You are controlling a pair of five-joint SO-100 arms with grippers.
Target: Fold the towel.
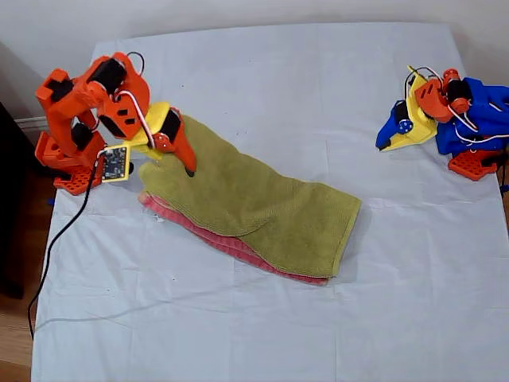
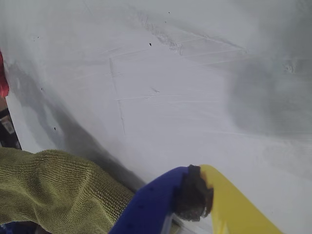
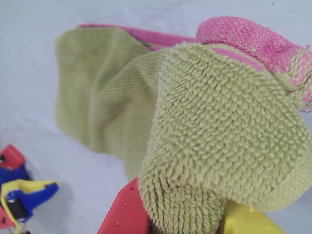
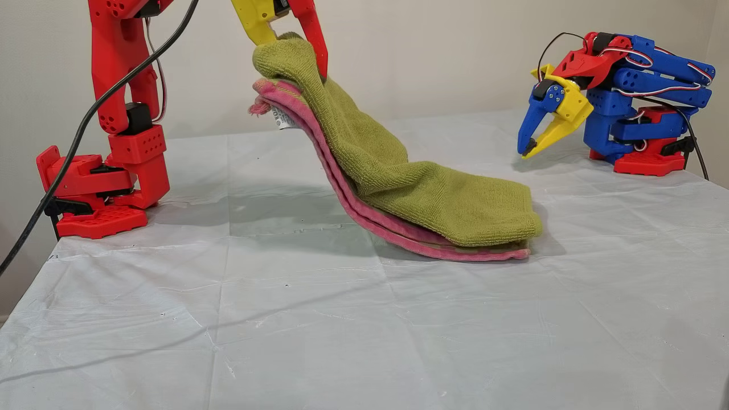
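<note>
Towel (image 3: 214,146) hides my second gripper's (image 4: 296,42) jaw tips; tag (image 4: 282,118) print unreadable.

Obstacle: towel (image 1: 254,207), lifted at one end by my second gripper (image 1: 171,151), sloped across mid-sheet (image 1: 238,334). Clearance: bare sheet lay between towel and my first gripper (image 1: 387,143), which hung closed at the exterior view's right, and across the whole near side.
</note>
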